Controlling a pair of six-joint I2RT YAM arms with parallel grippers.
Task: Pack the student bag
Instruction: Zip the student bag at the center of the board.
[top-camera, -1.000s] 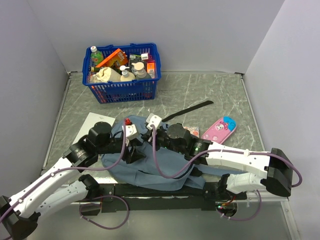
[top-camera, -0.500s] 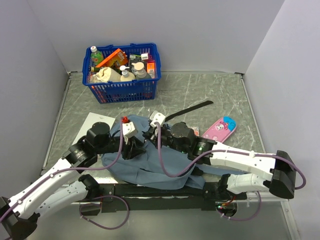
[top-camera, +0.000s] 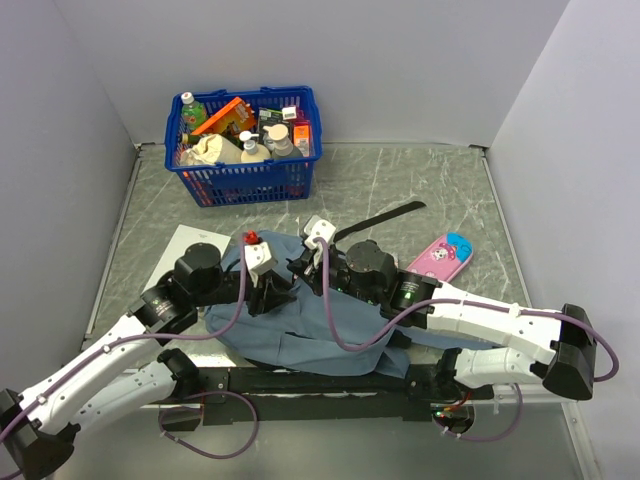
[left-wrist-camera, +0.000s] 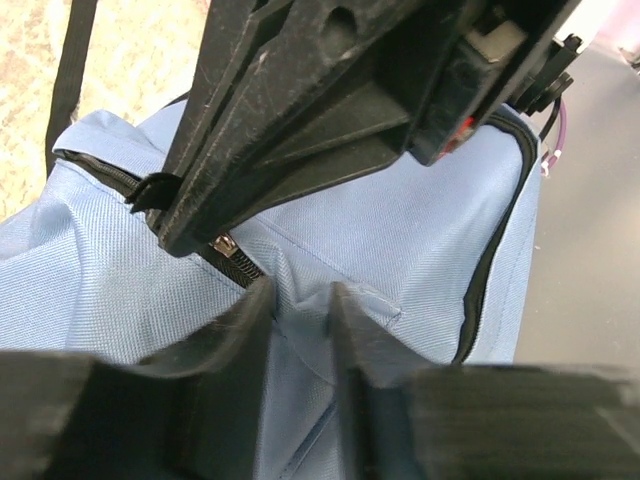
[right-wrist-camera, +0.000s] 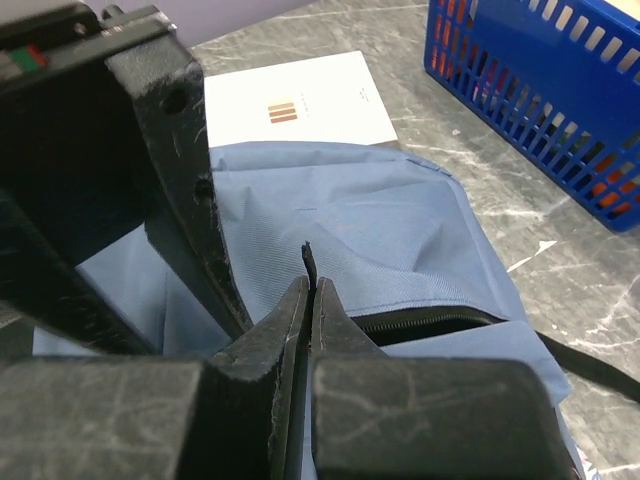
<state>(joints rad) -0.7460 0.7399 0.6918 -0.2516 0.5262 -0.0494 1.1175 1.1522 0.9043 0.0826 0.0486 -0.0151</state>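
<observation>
The student bag stands up at the near middle of the table, grey-blue with a dark zipper. My left gripper is closing on a raised fold of the bag's fabric, next to the zipper line. My right gripper is shut on the thin black zipper pull, right beside the left gripper. In the right wrist view the zipper gapes open to the right of the jaws. The bag's inside is hidden.
A blue basket full of bottles and boxes stands at the back left. A pink pencil case lies right of the bag. A white book sits partly under the bag's left side. A black strap stretches behind the bag.
My right gripper has moved a little up with the zipper pull. My left gripper has shifted slightly back, still on the fabric.
</observation>
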